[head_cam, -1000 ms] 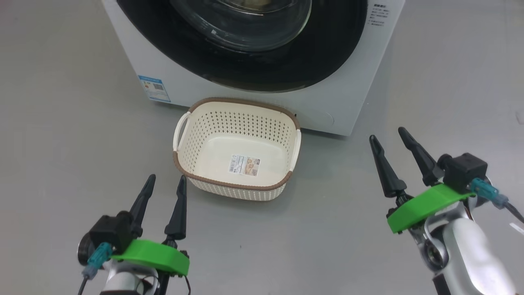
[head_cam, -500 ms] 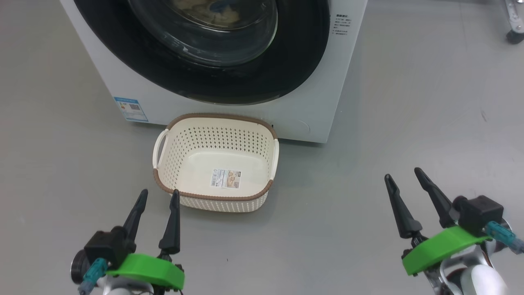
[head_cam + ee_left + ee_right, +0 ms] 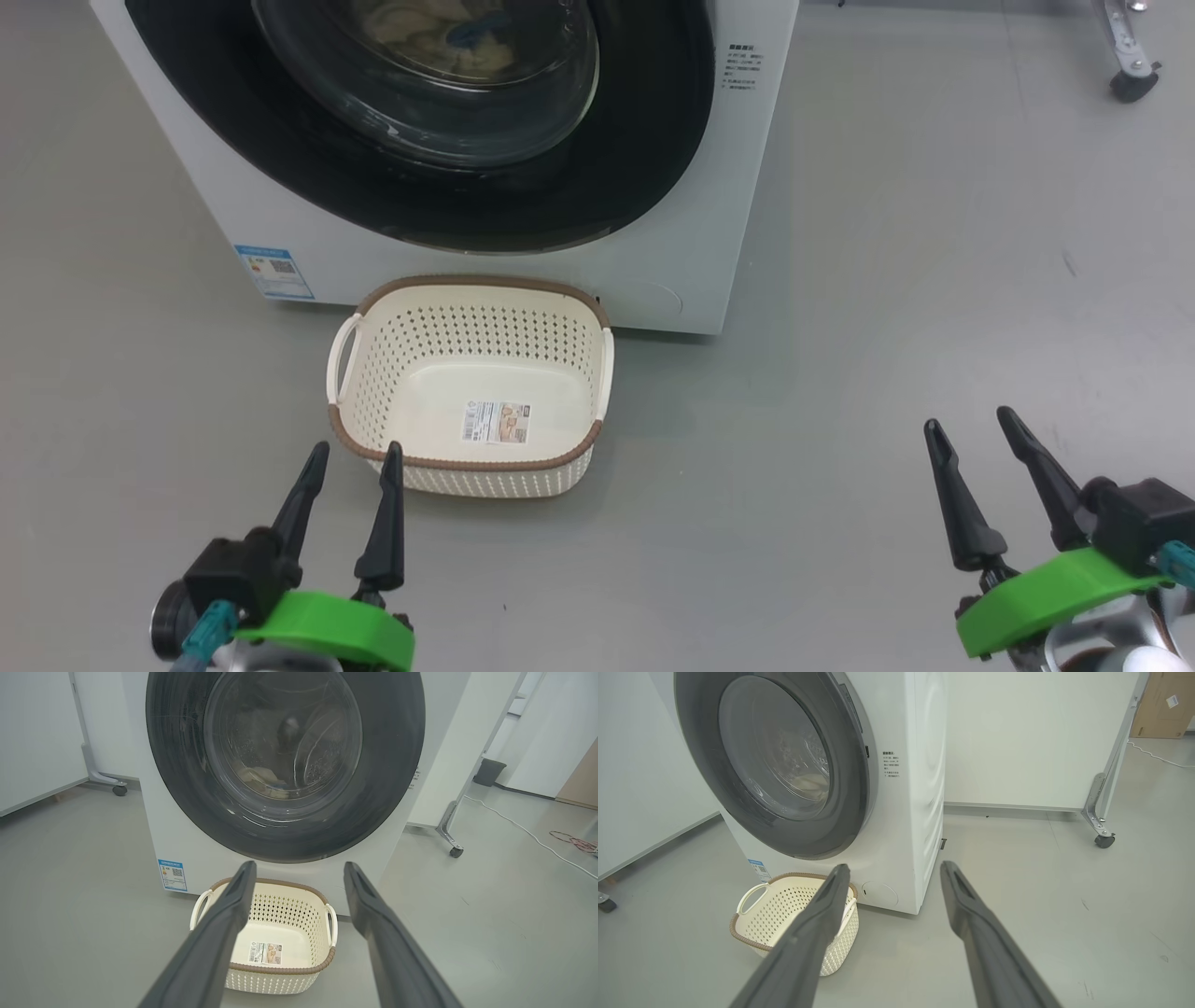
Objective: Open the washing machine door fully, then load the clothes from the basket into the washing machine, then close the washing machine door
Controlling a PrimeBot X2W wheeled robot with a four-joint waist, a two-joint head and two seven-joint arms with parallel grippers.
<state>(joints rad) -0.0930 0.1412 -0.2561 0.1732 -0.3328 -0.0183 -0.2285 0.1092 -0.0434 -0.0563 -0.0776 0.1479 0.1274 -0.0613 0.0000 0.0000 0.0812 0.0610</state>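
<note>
A: Starting with the washing machine door [image 3: 644, 149]. Shut, flat against the front of the white washing machine [image 3: 738, 215]. Wide glossy black rim, clear bulging glass in the middle.

B: Anything behind the glass?

A: Can make out the clothes [image 3: 411, 37] inside: cream-yellow cloth with a patch of blue. Too dim for more.

B: And the basket [image 3: 467, 280]?

A: Upright on the grey floor [image 3: 887, 280], right in front of the machine, back rim just below the door. Not far from a small blue sticker [image 3: 274, 271] low on the machine's front. Cream, perforated sides, brown rim, a white handle at each end. Label [image 3: 497, 423] on its bottom in plain sight.

B: Now the left hand [image 3: 358, 450].

A: Spread wide, holding nothing. Hangs by the basket's near left corner; touching the rim or not, cannot tell. Seen from the left wrist, points toward basket and door.

B: Right hand [image 3: 969, 420]?

A: Just as wide apart, gripping nothing. Well off to the right of basket and machine, above the floor.
</note>
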